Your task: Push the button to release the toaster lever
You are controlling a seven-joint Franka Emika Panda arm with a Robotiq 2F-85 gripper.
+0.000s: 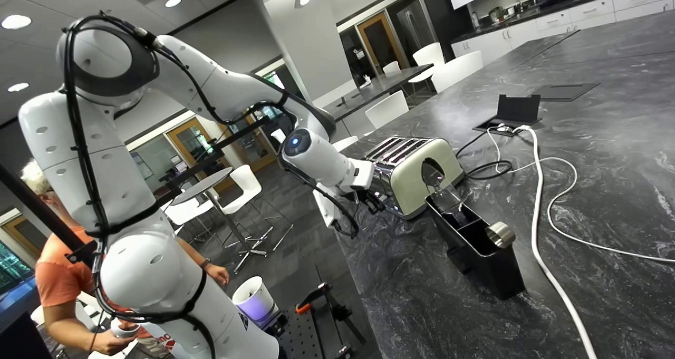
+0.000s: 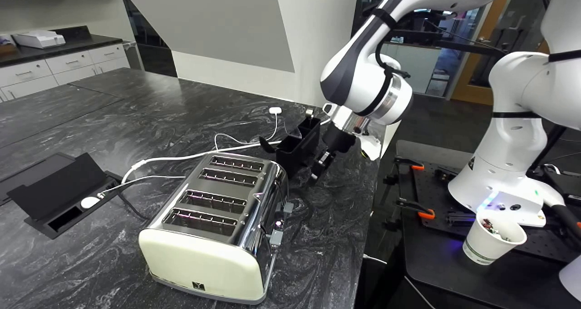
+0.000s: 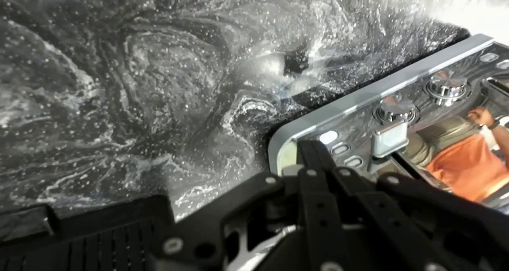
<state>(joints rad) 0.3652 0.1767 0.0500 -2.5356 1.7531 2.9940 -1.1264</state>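
Note:
The cream toaster (image 1: 430,177) with chrome top stands on the dark marbled table in both exterior views (image 2: 204,263). In the wrist view its chrome front (image 3: 358,112) shows a lit white button (image 3: 328,137), two unlit buttons below it (image 3: 340,148), two knobs (image 3: 397,110) and a pale lever (image 3: 391,139). The lever sits at the slot end nearer the base. My gripper (image 3: 314,143) is shut and empty, its fingertips overlapping the panel's corner beside the lit button. In both exterior views the gripper (image 1: 375,206) is in front of the toaster's end; in an exterior view (image 2: 316,170) they look apart.
A black divided holder (image 1: 485,253) with a metal cup stands close beside the toaster's end, also in an exterior view (image 2: 292,154). A black socket box (image 2: 54,186) and white cables (image 1: 538,201) lie behind. The table's edge (image 2: 370,209) runs between robot and toaster.

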